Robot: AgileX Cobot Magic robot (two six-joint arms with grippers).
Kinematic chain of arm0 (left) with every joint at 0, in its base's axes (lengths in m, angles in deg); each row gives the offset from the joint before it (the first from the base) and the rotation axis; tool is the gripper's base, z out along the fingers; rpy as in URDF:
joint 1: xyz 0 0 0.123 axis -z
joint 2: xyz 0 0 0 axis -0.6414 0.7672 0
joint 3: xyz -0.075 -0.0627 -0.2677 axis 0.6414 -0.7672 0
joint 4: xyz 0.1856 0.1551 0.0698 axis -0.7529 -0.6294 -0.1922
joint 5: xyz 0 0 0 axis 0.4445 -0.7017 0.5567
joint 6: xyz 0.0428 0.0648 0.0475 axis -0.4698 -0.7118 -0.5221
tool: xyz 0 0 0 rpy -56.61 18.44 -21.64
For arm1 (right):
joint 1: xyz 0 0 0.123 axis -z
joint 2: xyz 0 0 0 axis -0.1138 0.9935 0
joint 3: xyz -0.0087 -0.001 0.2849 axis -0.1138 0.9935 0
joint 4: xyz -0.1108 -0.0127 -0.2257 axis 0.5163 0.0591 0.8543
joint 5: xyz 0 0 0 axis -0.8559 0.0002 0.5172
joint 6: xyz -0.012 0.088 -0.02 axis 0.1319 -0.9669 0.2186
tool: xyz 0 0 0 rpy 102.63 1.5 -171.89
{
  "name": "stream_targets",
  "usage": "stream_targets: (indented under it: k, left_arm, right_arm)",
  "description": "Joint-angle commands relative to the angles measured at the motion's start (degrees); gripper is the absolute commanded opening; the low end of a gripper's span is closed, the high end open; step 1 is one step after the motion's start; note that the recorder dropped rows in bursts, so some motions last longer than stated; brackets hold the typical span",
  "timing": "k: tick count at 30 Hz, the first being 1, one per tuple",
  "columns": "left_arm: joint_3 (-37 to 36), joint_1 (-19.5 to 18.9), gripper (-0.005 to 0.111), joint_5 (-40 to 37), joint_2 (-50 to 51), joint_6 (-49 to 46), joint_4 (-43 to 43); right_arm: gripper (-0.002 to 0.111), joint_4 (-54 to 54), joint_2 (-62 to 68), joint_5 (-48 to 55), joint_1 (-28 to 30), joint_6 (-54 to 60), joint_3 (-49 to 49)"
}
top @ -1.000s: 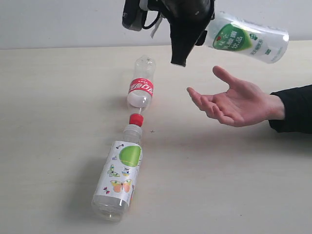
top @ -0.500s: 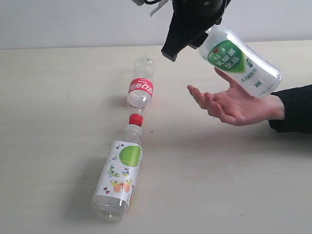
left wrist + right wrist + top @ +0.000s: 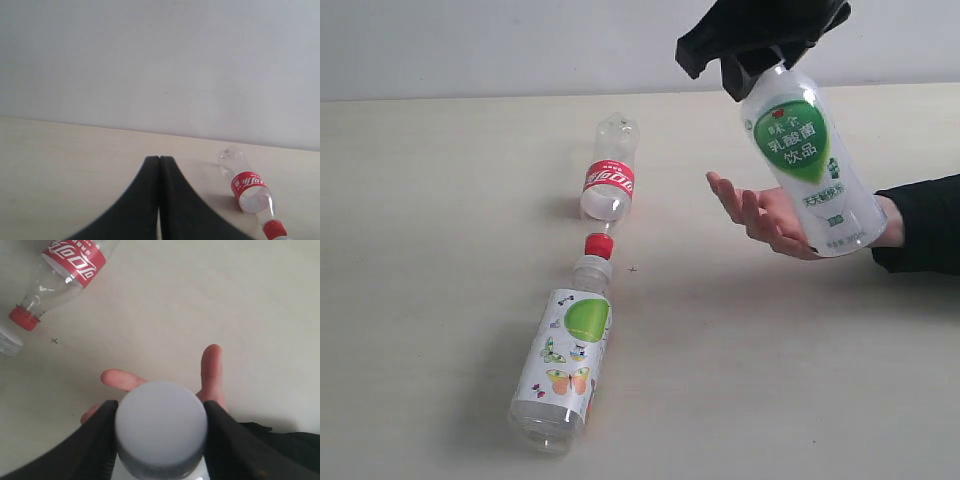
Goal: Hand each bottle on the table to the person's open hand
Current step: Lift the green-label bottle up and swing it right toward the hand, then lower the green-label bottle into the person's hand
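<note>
- the right gripper (image 3: 760, 45) is up high at the far right. its two black fingers are closed tight on the top end of the bottle with the green and white label (image 3: 805, 160).
- this bottle hangs in the air, tilted, with its bottom end low and to the right.
- the person's open hand (image 3: 765, 215) is just under it, palm up, fingers pointing left. a black sleeve (image 3: 925, 225) is at the wrist.
- i cannot tell if the bottle touches the hand.
- the left gripper (image 3: 159, 165) has its two fingers pressed flat together, with nothing between them.
- the clear bottle with the red label (image 3: 610, 180) lies on the table (image 3: 440, 250), left of the hand and well apart from it. its red cap points to the near side.
- the big bottle with the butterfly label (image 3: 565, 355) lies nearer, in line with it. its top is just beside that red cap.
- a plain grey wall (image 3: 470, 50) is behind the far edge of the table.
</note>
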Motion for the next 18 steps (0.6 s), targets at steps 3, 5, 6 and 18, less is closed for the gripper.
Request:
stream_targets:
  k: [3, 5, 6, 18]
  left_arm:
    - [-0.2, -0.1, 0.0, 0.0, -0.4, 0.0, -0.2]
    - [-0.2, -0.1, 0.0, 0.0, -0.4, 0.0, -0.2]
    - [-0.2, -0.1, 0.0, 0.0, -0.4, 0.0, -0.2]
    - [-0.2, -0.1, 0.0, 0.0, -0.4, 0.0, -0.2]
  right_arm:
    - [0.0, -2.8, -1.7, -0.1, 3.0, 2.3, 2.3]
    - [0.0, -2.7, -3.0, -0.1, 4.7, 3.1, 5.7]
    - [0.0, -2.7, -3.7, -0.1, 5.9, 3.9, 7.6]
    - [0.0, -0.8, 6.6, -0.1, 7.5, 5.2, 5.1]
